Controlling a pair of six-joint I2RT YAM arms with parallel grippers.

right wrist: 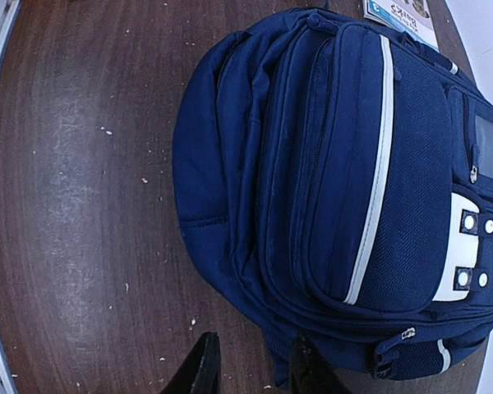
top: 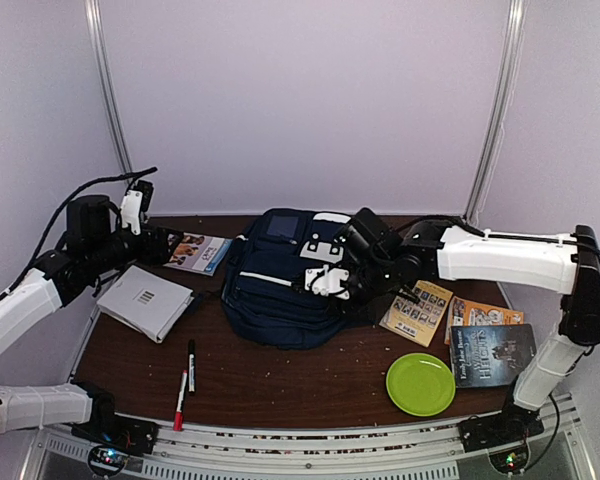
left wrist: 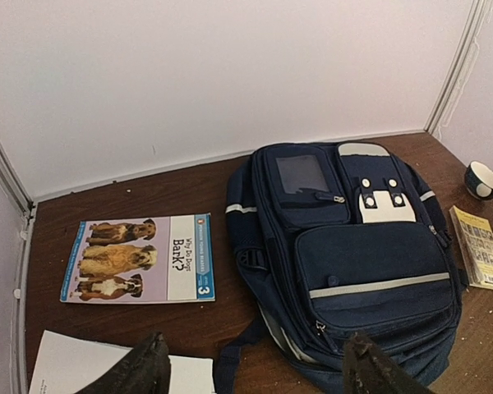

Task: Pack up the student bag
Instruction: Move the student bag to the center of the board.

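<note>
The student bag (top: 275, 285) is a navy blue backpack with a white stripe, lying flat in the middle of the brown table, zips closed. My left gripper (top: 163, 245) hovers at the table's left, above and back from the bag (left wrist: 370, 271). It is open (left wrist: 259, 373) with nothing between its fingers (left wrist: 148, 369). My right gripper (top: 318, 283) hangs over the bag's right side. In the right wrist view its jaws (right wrist: 255, 369) stand narrowly apart above the bag's edge (right wrist: 329, 164), and only table and blue fabric show in the gap.
A dog book (top: 195, 252) (left wrist: 140, 258) lies left of the bag, with a white notebook (top: 145, 300) nearer the front. Two markers (top: 188, 375) lie at the front. A green plate (top: 420, 383), several books (top: 490, 355) and a yellow booklet (left wrist: 479, 246) lie on the right. A cup (left wrist: 482, 179) stands at the back right.
</note>
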